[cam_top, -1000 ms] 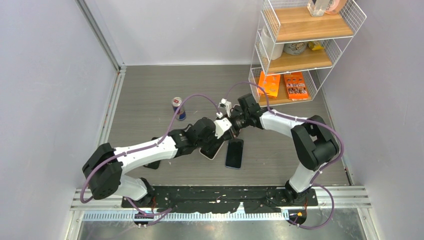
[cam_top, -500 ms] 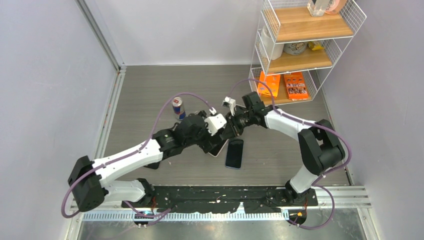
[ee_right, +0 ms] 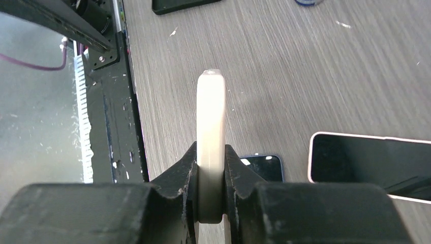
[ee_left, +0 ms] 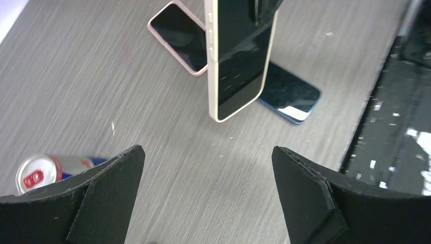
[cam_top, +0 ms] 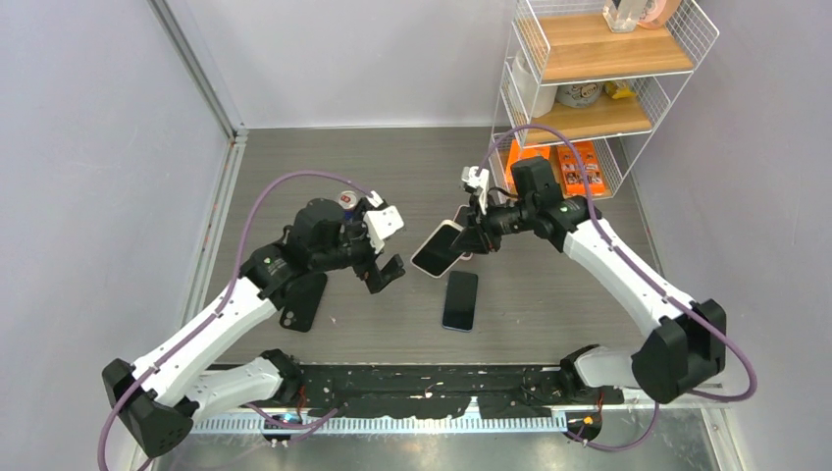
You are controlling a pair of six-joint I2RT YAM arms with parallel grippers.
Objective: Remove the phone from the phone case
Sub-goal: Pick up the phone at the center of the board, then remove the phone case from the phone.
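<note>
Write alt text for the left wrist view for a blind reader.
A cream-edged phone hangs above the grey table, pinched at its top by the right gripper. Behind it lie a pink-rimmed phone and a blue phone; the open left gripper frames the bottom, a can at lower left.

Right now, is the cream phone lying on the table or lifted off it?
Lifted: the right arm's jaws clamp the cream phone, holding it above the table.

Fingers point(ee_right: 175, 185) clamp cream phone point(ee_right: 210, 122) edgewise, above grey wood table point(ee_right: 305, 76).
</note>
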